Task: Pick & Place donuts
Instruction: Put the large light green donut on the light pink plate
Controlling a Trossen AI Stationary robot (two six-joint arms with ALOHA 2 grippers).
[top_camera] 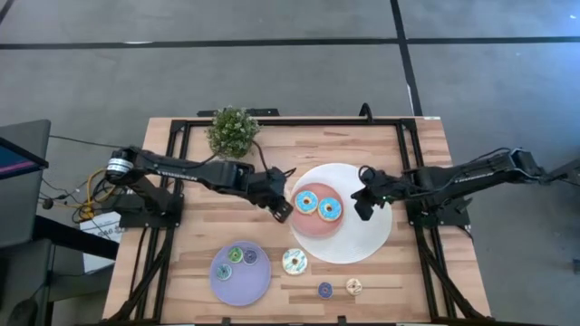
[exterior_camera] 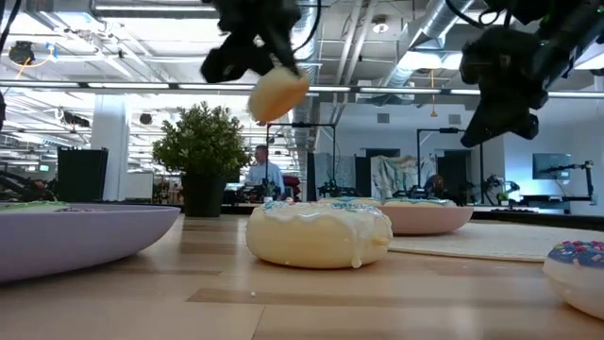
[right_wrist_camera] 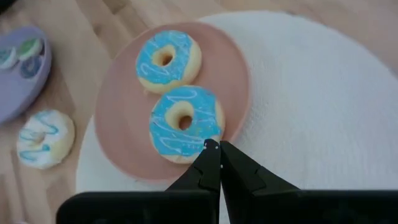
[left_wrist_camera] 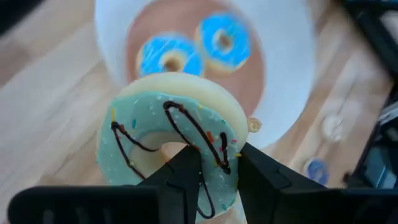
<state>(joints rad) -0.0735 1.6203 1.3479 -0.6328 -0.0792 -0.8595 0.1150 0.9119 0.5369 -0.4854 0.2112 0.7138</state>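
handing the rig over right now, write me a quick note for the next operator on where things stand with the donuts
Left gripper: shut on a teal-iced donut, held in the air beside the pink plate.
Right gripper: shut, empty, above the white mat at the pink plate's edge.
Done: two blue-iced donuts lie on the pink plate.
Left: set down the held donut; one pale-iced donut and two tiny ones lie on the bare table. The lavender plate holds small ones.
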